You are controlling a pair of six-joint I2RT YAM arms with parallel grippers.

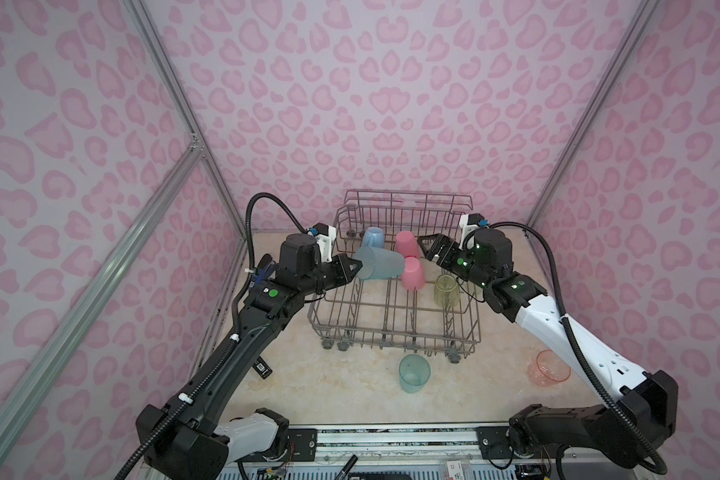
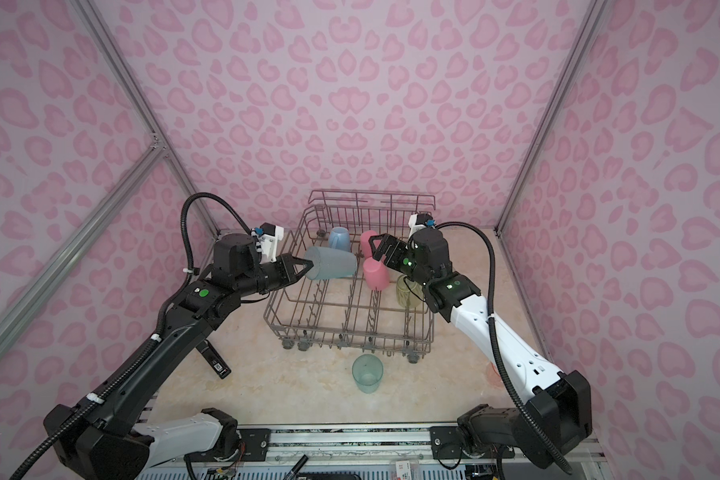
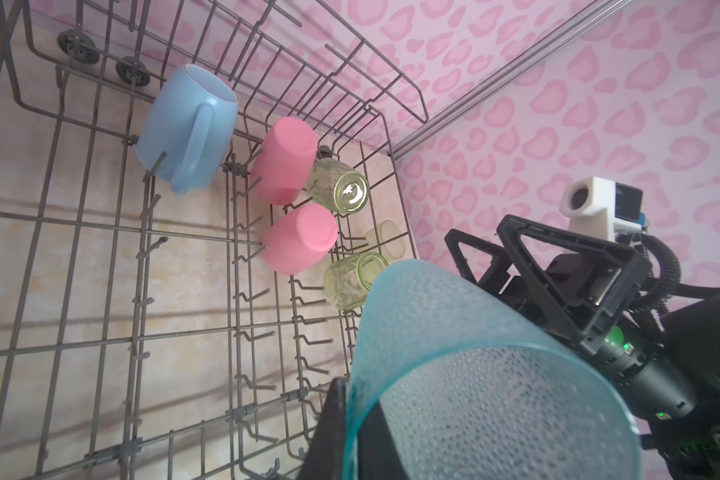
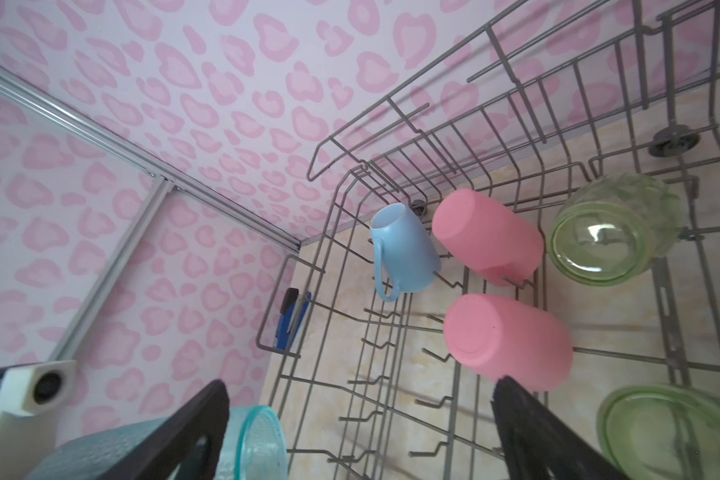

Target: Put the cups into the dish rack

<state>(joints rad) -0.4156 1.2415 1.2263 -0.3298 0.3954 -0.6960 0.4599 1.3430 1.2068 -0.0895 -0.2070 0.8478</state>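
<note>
The grey wire dish rack (image 1: 395, 332) stands mid-table. My left gripper (image 1: 356, 266) is shut on the rim of a translucent teal tumbler (image 1: 381, 264), held sideways over the rack's back left; one finger is inside the tumbler (image 3: 474, 374), one outside. My right gripper (image 1: 427, 249) hangs open over the rack's back right, beside two upturned pink cups (image 1: 407, 244) (image 1: 413, 273), with nothing between its fingers. A light-blue mug (image 1: 373, 237) and yellow-green tumblers (image 3: 341, 187) (image 3: 350, 282) sit in the rack. On the table lie another teal tumbler (image 1: 414, 372) and a salmon one (image 1: 548, 369).
A blue stapler (image 4: 292, 320) lies just outside the rack's left side, behind my left arm. A small black device (image 1: 262, 368) lies on the table at the front left. Pink patterned walls close in on three sides, and a metal rail (image 1: 391, 436) runs along the front.
</note>
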